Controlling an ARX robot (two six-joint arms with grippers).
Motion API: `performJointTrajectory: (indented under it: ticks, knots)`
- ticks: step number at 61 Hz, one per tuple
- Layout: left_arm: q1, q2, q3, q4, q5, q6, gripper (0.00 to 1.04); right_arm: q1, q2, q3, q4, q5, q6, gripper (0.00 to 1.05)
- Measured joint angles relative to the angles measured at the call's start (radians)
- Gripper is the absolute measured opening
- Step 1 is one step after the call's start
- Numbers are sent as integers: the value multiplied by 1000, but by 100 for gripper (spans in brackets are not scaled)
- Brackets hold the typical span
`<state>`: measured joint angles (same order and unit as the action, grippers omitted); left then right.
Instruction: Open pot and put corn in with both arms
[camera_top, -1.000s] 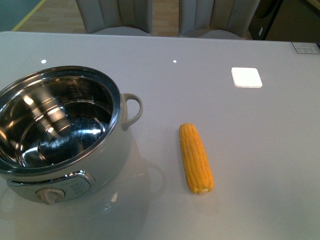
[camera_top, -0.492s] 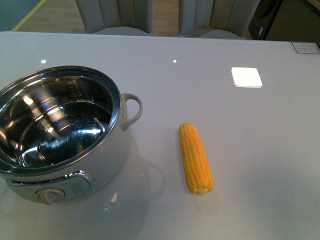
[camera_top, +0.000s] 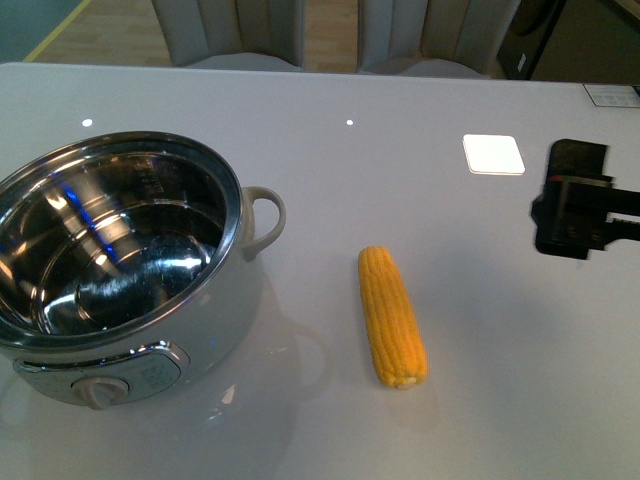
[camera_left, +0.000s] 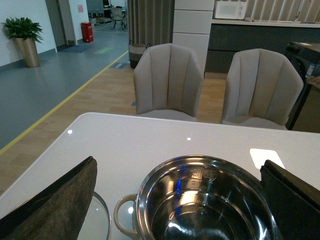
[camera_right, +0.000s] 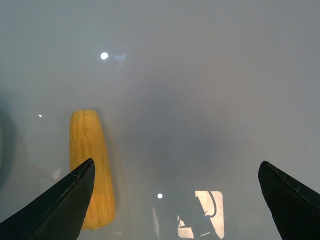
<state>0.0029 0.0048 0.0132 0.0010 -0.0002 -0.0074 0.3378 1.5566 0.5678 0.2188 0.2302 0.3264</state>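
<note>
Now the right gripper (camera_right: 176, 165) hovers spread wide and empty, off to the right of the corn (camera_top: 392, 316), which lies on the table (camera_top: 400, 150) beside the uncovered pot (camera_top: 228, 315). It should centre over the cob's middle, jaws across its width. The left gripper (camera_left: 178, 162), likewise spread, is held level, short of the pot.

Even overhead light glares on the glossy table (camera_top: 330, 180) (one square patch (camera_top: 493, 154)); right wrist view hazy.

the pot (camera_top: 228, 308) has a pale grey-white body, a mirror-bright steel inside with blue glints and a cream dial (camera_top: 100, 390). the corn (camera_top: 392, 315) is yellow-orange, ribbed with neat kernel rows. the tabletop (camera_top: 480, 330) is glossy light grey. the right arm (camera_top: 572, 205) is black. the chairs (camera_left: 168, 80) are beige.
</note>
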Motion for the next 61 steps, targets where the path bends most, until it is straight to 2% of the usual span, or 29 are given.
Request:
performJointTrajectory:
  ticks: [19, 40, 61]
  knots:
    - [0, 0, 0, 0, 0, 0, 98, 77, 309, 142, 53, -45, -1, 96]
    - [0, 0, 0, 0, 0, 0, 98, 148, 497, 204, 88, -74, -8, 96]
    - [0, 0, 0, 0, 0, 0, 98, 183, 600, 286, 80, -85, -45, 96]
